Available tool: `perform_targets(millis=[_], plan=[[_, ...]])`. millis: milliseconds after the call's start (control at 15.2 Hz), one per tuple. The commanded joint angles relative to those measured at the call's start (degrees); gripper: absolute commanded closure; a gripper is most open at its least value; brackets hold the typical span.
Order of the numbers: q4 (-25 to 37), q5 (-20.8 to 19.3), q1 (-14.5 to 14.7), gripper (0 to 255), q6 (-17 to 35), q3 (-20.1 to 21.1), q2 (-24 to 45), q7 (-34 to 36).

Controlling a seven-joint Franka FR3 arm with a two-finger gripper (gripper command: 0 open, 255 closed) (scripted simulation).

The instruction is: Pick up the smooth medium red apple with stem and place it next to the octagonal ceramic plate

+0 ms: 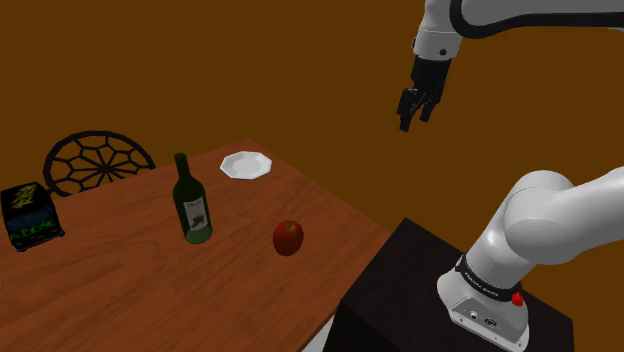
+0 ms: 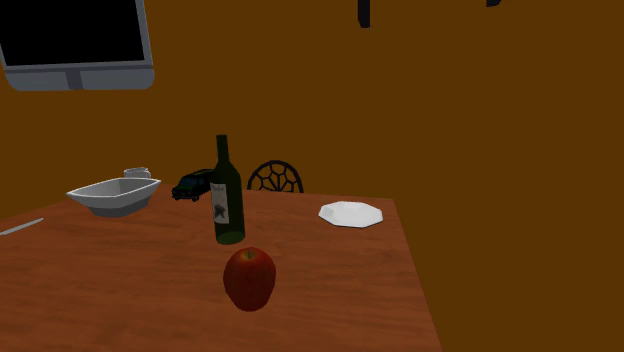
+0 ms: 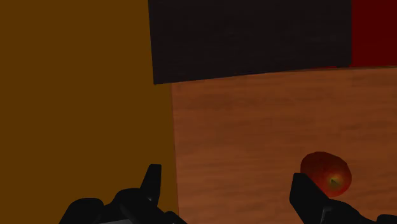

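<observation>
1. Shoulder view: the apple (image 1: 288,238), smooth, dark red and nearly round, rests on the wood-grained table (image 1: 130,300) at about 5 o'clock of the white, facet-rimmed plate (image 1: 246,165), well apart from it. A dark green glass bottle (image 1: 192,200) with a paper label stands at 7 o'clock of the plate. The black gripper (image 1: 415,118) hangs high in the air at 2 o'clock of the apple, its fingers a little apart and holding nothing. The dark box stand (image 1: 420,290) carries the white arm (image 1: 540,225).

2. Second exterior view: here the apple (image 2: 249,279) is nearest the camera, at 8 o'clock of the plate (image 2: 351,214), with the bottle (image 2: 228,195) at 12 o'clock of it. It stands upright, slightly taller than wide, its dimpled stem end on top. This view adds a shallow grey bowl (image 2: 114,195) and a wall screen (image 2: 75,45).

3. Wrist view: the gripper (image 3: 226,178) is wide open and empty. The apple (image 3: 326,174) lies just past one fingertip, outside the gap, its stem end facing the camera, so its axis points straight up from the table (image 3: 254,127).
</observation>
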Motion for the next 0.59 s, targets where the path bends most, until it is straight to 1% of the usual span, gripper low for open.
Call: perform_targets(millis=[0,264,528], plan=[[0.0,0.0,0.0,0,0.0,0.0,0.0,0.0],[-4.2,1.8,1.7,0,7.9,2.0,2.7,2.4],[-7.2,3.4,3.4,0,16.1,4.1,6.8,4.8]])
